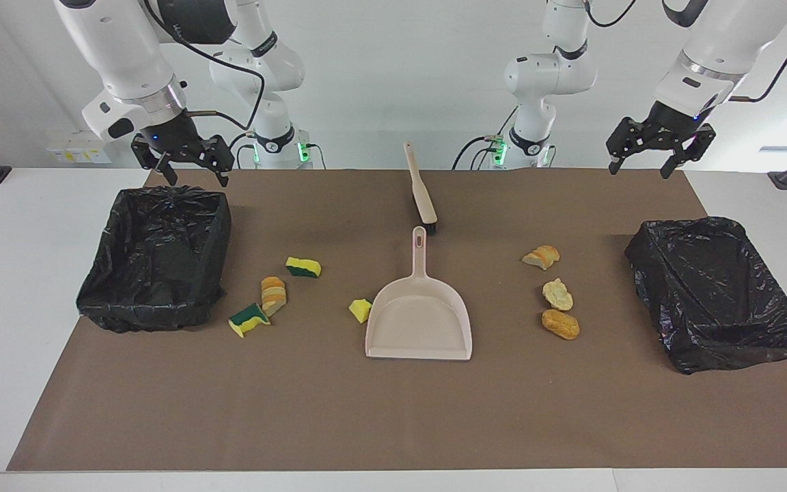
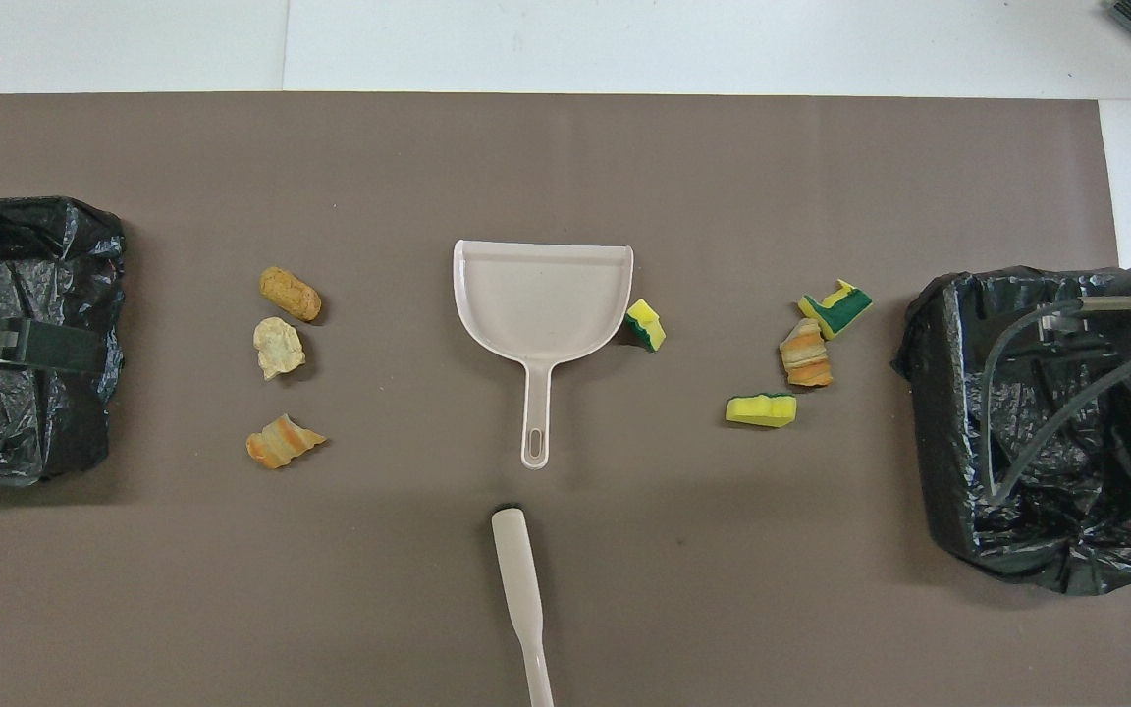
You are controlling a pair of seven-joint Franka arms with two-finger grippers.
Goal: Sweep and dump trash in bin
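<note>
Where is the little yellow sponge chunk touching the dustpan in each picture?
Facing view: the sponge chunk lies just left of centre, against the dustpan's side.
Overhead view: the same chunk lies right of centre, against the pan.
Shared landmark: the dustpan, at the table's middle in both.

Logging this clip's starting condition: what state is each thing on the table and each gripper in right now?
Dustpan: flat on the mat, empty.
Brush: lying untouched, nearer the robots than the dustpan.
Trash: seven scraps loose on the mat, none swept.
Two bins: bag-lined, no scraps seen inside.
Left gripper: open, empty, raised.
Right gripper: open, empty, raised.
</note>
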